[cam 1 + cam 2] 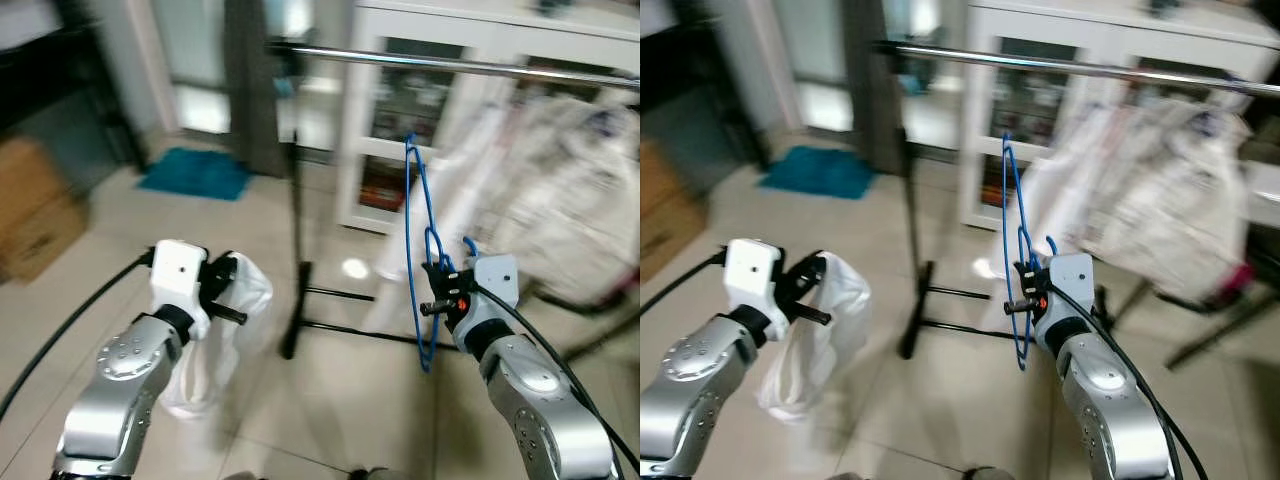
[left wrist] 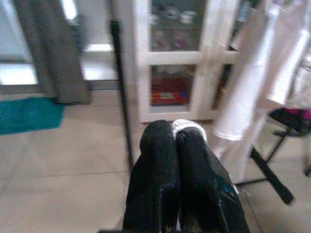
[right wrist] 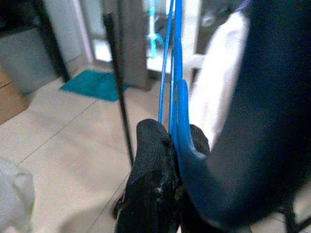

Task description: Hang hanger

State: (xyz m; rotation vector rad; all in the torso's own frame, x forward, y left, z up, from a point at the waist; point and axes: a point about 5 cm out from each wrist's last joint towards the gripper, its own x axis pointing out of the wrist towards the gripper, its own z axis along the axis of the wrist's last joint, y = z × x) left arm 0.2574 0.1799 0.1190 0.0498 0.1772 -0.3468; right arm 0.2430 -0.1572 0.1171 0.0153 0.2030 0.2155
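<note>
Right tool (image 1: 443, 292) clamped on blue hanger (image 1: 418, 240) below rail (image 1: 450, 64); left tool (image 2: 176, 141) clamped on white cloth (image 1: 235, 330); risk: hook misses rail, hanger drops.

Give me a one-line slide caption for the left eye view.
Right gripper holds a blue wire hanger below the clothes rail; left gripper grips a white garment.

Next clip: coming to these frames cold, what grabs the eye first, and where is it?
The blue hanger stands out first, pinched upright in the right claw, below the silver clothes rail that crosses the top of the scene. Next comes the white cloth drooping from the shut left claw toward the tiled floor. Pale garments already hang from the rail on the right.
</note>
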